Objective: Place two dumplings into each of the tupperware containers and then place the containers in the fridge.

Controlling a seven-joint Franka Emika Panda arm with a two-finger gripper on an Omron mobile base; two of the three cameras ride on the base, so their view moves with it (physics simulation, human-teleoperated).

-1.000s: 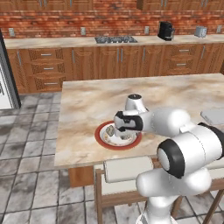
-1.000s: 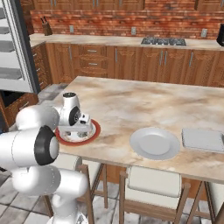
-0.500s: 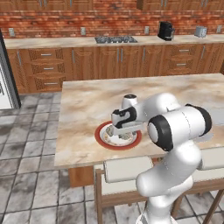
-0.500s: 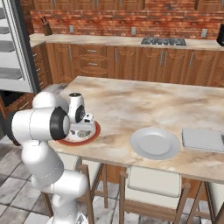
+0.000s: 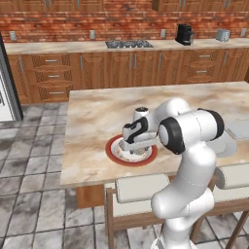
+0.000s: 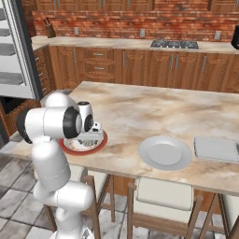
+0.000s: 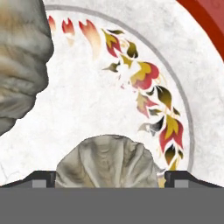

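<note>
My gripper [image 7: 109, 179] is down on the round red-rimmed plate [image 7: 205, 17], open, its two dark fingertips [image 7: 43, 179] standing either side of a lumpy grey-beige dumpling [image 7: 107, 159]. I cannot tell whether the tips touch it. A second dumpling [image 7: 22, 65] lies close by on the plate. The base views show the gripper [image 5: 132, 148] low over the plate [image 5: 114, 151] near the island's front edge. A pale whitish-grey tupperware container [image 6: 217, 148] rests far along the island. The fridge [image 6: 18, 51] stands open beyond the island's end.
A round pale grey plate [image 6: 165, 153] lies on the island between the red-rimmed plate [image 6: 100, 142] and the container. Stools [image 6: 163, 191] line the island's near side. Wooden cabinets, a stovetop [image 5: 127, 44] and a coffee machine [image 5: 184, 34] run along the brick back wall.
The arm has folded in and upright over the last second and the hand has sunk lower onto the red-rimmed plate. The jaws have stayed wide.
</note>
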